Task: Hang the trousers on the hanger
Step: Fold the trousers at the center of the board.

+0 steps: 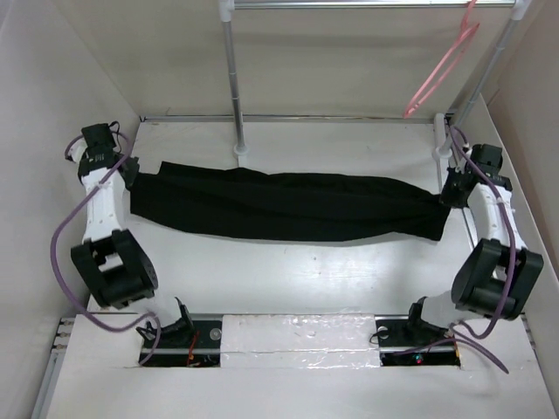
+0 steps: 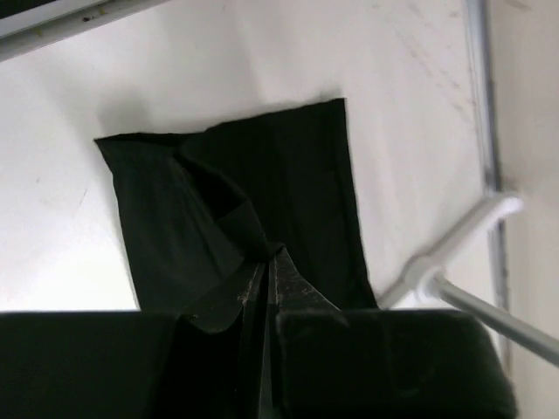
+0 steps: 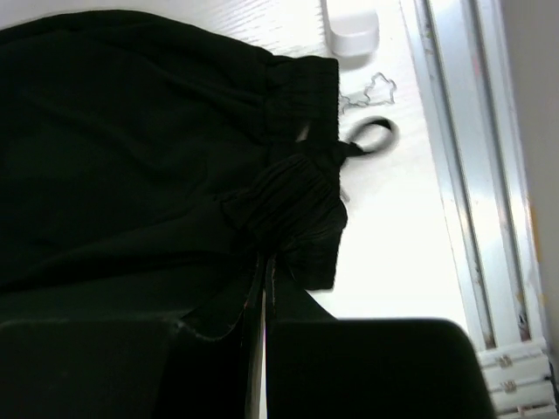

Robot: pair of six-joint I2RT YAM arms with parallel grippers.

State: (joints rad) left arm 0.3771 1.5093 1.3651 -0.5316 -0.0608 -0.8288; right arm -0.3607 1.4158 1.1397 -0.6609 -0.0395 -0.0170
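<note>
White table point(image 1: 306, 279), trousers point(image 1: 288, 205) stretched across, left gripper point(image 2: 270, 262) and right gripper point(image 3: 265, 262) pinching opposite ends

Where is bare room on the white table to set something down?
A wide bare strip lies between the black cloth trousers and the arm bases; a narrower one behind them, around the metal rack pole. Crowded: both trouser ends, at the left gripper and right gripper.
</note>
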